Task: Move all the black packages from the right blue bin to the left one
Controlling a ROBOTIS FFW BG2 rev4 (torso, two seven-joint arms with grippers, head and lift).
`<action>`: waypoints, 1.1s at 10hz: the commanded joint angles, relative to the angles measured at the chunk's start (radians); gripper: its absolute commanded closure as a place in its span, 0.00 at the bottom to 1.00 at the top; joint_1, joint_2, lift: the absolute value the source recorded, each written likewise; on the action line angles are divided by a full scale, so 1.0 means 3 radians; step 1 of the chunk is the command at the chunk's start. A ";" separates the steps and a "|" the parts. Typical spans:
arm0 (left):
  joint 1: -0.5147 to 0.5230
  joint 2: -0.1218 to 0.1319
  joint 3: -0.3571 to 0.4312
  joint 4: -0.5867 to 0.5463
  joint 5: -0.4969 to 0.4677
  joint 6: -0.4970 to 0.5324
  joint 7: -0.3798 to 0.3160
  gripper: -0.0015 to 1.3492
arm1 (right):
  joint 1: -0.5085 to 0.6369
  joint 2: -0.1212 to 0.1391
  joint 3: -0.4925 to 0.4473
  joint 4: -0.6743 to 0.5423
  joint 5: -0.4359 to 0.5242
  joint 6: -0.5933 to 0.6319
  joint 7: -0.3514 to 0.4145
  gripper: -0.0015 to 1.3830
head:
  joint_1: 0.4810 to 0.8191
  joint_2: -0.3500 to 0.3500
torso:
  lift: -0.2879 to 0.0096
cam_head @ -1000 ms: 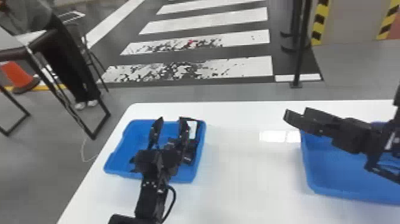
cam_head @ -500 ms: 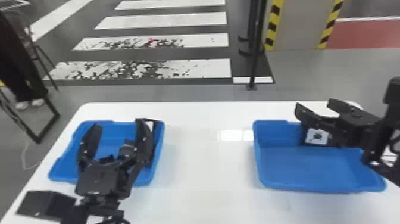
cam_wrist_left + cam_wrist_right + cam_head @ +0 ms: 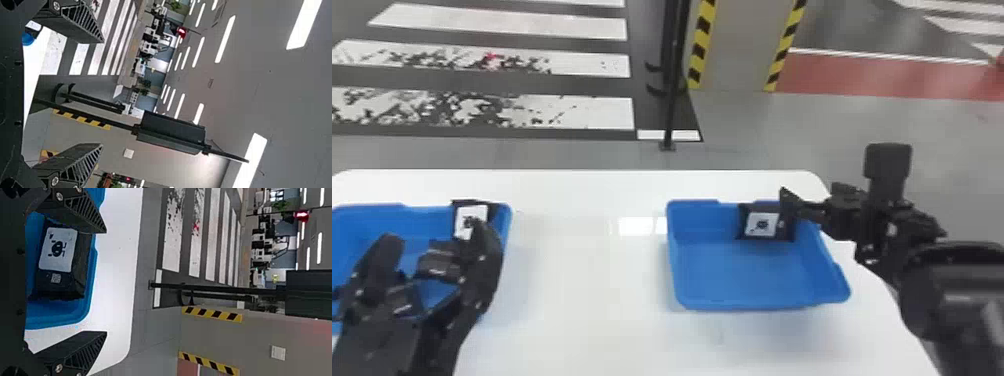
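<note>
Right blue bin: on the table (image 3: 572, 310), right side (image 3: 752, 302).
Black package: inside the right blue bin, at its far wall, white label (image 3: 58, 249) showing (image 3: 739, 232).
Right hand: at the far right corner of that bin, near the package; fingers spread apart (image 3: 811, 201).
Left blue bin: on the same table, left side (image 3: 504, 212).
Second black package: in the left blue bin, at the far right corner, white label visible (image 3: 458, 204).
Left hand: over the left blue bin, fingers apart (image 3: 436, 237).
Floor beyond the table: black post, upright (image 3: 671, 107); white stripes to its left (image 3: 592, 112).
</note>
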 commanded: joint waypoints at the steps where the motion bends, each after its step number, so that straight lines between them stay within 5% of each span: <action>1: -0.0011 0.0002 -0.0009 0.0000 0.0001 0.0031 -0.0009 0.07 | -0.0154 -0.0020 0.0045 0.0300 -0.0022 0.0000 0.0006 0.08 | 0.63 0.27 | 0.52; 11: -0.0044 0.0012 -0.0029 0.0008 0.0001 0.0040 -0.0030 0.07 | -0.0645 -0.0076 0.0378 0.1502 -0.0322 -0.0303 0.0160 0.07 | 0.63 0.31 | 0.52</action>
